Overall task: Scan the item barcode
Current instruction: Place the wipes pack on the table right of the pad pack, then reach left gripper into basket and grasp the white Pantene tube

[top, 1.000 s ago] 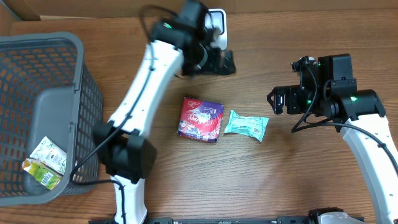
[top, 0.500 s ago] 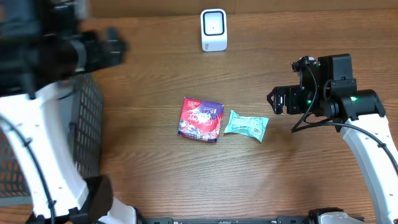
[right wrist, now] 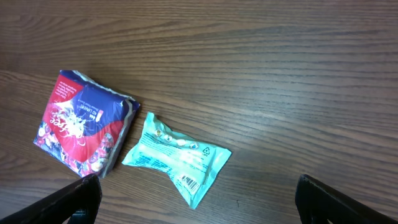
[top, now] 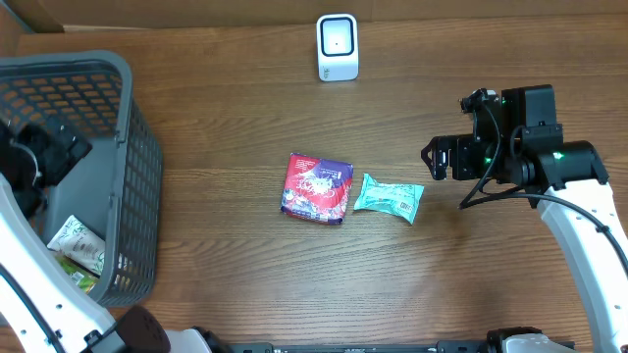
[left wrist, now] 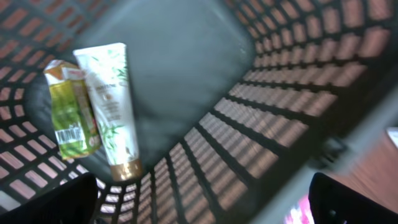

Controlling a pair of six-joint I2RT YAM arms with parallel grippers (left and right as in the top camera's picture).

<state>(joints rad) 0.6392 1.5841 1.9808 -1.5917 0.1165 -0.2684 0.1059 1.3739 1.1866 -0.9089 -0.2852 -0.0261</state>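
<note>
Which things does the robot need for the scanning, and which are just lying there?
For the job: scanner, basket, with a tube and a green pouch in it.
Just lying about: red packet, teal packet, probably done already.

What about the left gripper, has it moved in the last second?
Yes. The left gripper swung left, away from the scanner, and is now over the basket.
</note>
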